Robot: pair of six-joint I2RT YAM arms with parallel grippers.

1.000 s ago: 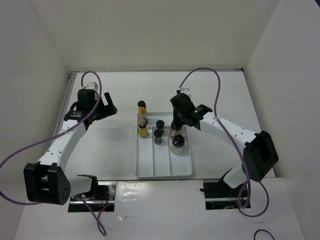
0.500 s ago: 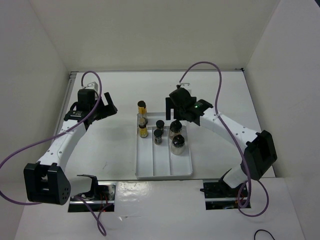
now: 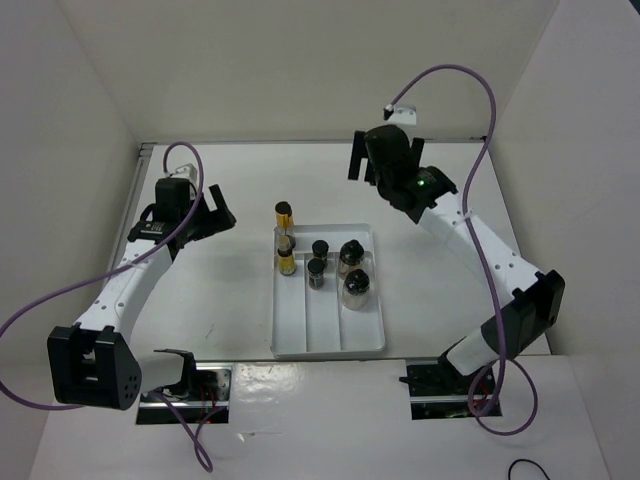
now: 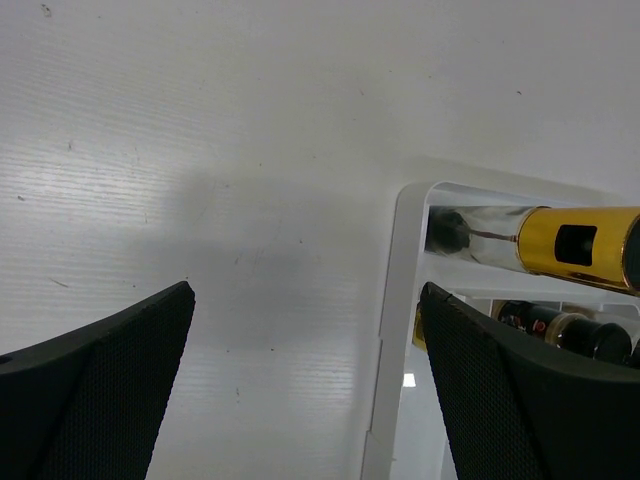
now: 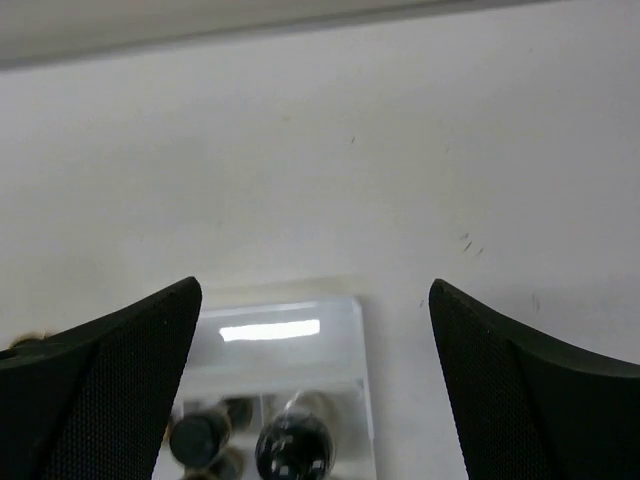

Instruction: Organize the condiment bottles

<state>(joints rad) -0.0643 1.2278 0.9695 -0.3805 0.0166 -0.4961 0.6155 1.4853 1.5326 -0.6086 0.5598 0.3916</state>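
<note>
At the far end of the tray [image 3: 327,325] the condiment bottles [image 3: 316,272] sit crowded, with the left gripper [image 3: 222,208] and right gripper [image 3: 362,168] both spread empty off the tray, so a low pass could topple 1.

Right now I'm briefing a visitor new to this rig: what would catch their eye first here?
The white tray at the centre of the table, with black-capped condiment bottles crowded at its far end: yellow-amber in the left section, dark in the middle, pale on the right. Then the right gripper, raised and open beyond the tray's far end, holding nothing, and the left gripper, open, to the tray's left.
</note>
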